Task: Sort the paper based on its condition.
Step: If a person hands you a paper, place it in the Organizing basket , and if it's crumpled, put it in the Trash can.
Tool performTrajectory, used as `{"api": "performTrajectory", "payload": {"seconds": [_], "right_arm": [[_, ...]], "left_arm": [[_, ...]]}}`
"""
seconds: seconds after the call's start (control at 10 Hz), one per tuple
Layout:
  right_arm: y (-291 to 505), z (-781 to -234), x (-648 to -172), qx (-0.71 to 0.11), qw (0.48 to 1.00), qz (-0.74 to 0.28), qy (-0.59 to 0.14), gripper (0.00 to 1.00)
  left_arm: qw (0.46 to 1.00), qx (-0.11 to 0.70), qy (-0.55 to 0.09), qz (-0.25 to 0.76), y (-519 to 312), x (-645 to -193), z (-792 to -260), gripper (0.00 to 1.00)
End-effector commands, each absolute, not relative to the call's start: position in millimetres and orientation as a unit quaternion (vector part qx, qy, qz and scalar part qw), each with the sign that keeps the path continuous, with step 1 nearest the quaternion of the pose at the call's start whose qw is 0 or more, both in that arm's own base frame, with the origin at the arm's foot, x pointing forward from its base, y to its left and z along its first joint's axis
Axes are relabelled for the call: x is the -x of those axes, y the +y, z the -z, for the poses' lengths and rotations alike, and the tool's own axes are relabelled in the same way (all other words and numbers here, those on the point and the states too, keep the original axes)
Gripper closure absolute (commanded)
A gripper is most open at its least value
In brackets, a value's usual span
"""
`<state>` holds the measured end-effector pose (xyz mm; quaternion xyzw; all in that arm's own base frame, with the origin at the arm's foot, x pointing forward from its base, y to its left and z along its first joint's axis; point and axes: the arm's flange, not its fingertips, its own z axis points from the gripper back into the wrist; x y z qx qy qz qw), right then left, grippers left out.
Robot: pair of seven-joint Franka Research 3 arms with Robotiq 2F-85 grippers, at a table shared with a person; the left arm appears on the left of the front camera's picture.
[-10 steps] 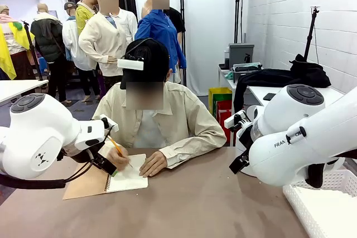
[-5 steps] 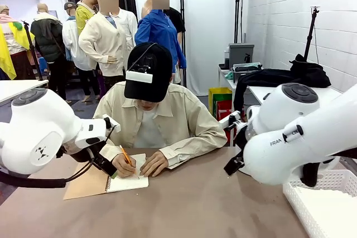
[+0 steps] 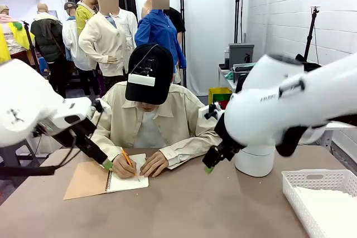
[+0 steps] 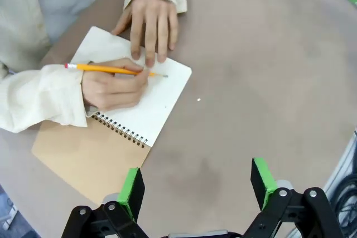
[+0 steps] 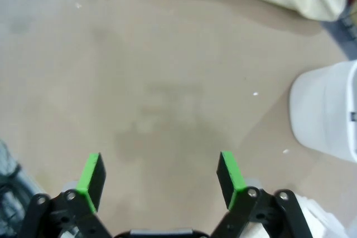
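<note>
Left gripper and right gripper wide open, empty: we should wait clear of the person's hand writing in the spiral notebook.

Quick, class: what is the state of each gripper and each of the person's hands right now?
Left gripper: open, empty.
Right gripper: open, empty.
Person's writing hand: holding a pencil.
Person's other hand: flat on the notebook.
</note>
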<state>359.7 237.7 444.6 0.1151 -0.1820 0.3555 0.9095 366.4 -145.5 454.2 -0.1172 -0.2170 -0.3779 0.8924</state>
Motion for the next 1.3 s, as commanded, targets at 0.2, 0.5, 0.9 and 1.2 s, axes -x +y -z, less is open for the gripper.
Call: {"api": "performTrajectory", "payload": {"seconds": [0.2, 0.5, 0.9, 1.2], "right_arm": [[227, -527, -349, -0.141, 0.889, -0.391, -0.193, 0.0], [214, -580, -351, -0.122, 0.893, -0.369, -0.227, 0.0], [191, -629, -344, -0.112, 0.87, -0.356, -0.323, 0.0], [193, -634, -345, -0.12, 0.878, -0.349, -0.304, 0.0]], "left_arm": [[0.852, 0.123, -0.281, 0.423, -107, -363, -526, 0.0], [0.853, 0.069, -0.316, 0.409, -88, -365, -565, 0.0], [0.845, 0.065, -0.361, 0.388, -75, -345, -596, 0.0], [0.845, 0.07, -0.35, 0.398, -77, -353, -595, 0.0]]}}
